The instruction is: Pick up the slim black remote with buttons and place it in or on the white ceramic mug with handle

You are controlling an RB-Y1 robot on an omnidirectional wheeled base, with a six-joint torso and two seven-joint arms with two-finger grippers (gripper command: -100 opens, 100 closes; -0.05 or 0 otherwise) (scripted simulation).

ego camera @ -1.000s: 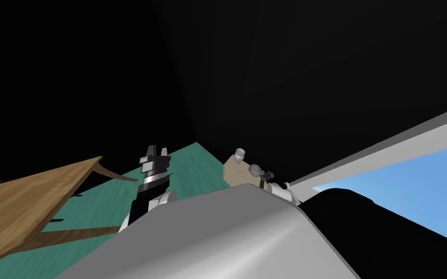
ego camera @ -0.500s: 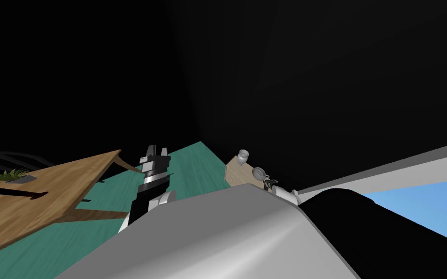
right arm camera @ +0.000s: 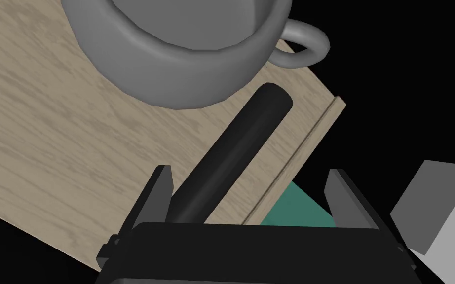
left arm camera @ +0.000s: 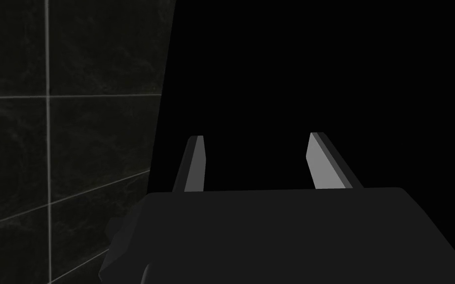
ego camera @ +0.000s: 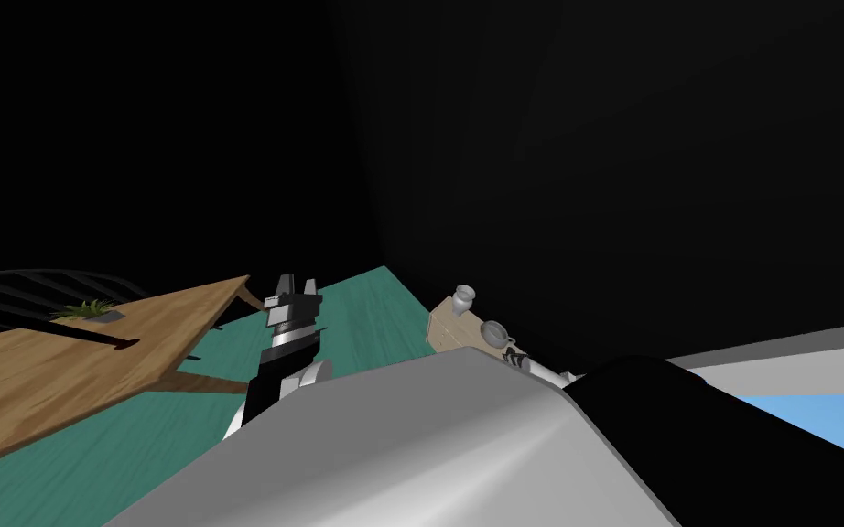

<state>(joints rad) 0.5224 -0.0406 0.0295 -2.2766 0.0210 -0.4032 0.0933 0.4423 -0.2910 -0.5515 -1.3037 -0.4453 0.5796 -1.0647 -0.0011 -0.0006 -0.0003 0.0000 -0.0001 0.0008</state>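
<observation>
Right gripper (right arm camera: 248, 171) spread wide over the black remote (right arm camera: 236, 143), which lies on the light wood tabletop (right arm camera: 49, 148), far end just beside the grey mug (right arm camera: 187, 64), nearer one finger; centre it before closing, clear of the mug; left gripper (left arm camera: 256, 143) open, idle.

Remote (right arm camera: 231, 153) blk, mug (right arm camera: 182, 74) grey, stand (right arm camera: 49, 143) pale wood grain, floor (ego camera: 356, 306) teal

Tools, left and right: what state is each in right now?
Left tool: open, empty.
Right tool: open, straddling the black remote, not yet closed on it.
</observation>
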